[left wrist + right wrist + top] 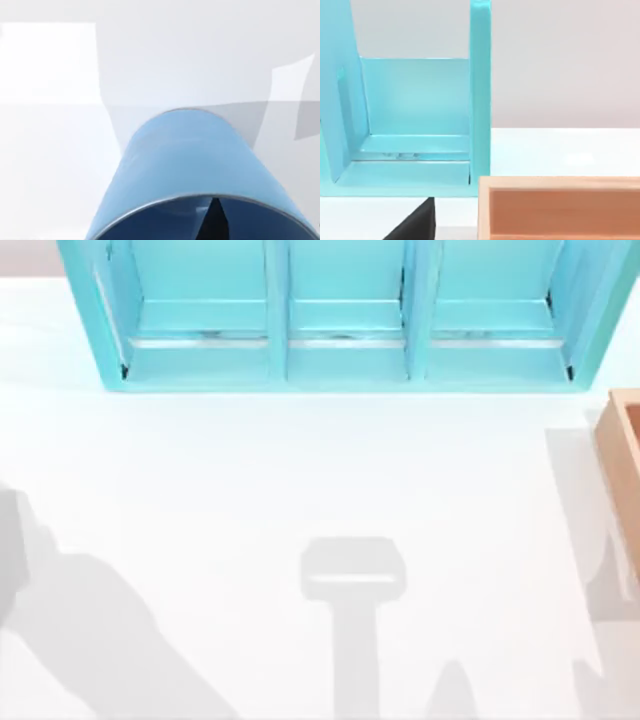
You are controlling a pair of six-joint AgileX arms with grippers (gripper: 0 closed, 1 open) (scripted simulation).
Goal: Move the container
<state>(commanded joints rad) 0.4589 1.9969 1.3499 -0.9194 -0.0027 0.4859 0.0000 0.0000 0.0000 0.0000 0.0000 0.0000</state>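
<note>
The container [190, 160], a smooth blue cup with a thin grey rim, lies very close under the left wrist camera with its open mouth toward the lens. One black finger [212, 225] of my left gripper sits inside the rim against the wall, so the gripper is shut on the cup. The white table shows behind it. A black part of my right gripper [415, 225] shows low in the right wrist view, in front of the shelf unit and beside the wooden box.
A big turquoise shelf unit [345, 315] with three bays stands along the table's far edge, its end bay [415, 110] facing the right wrist camera. A tan wooden box [625, 455] sits at the right edge [560, 207]. Arm shadows fall on the white tabletop [300, 470].
</note>
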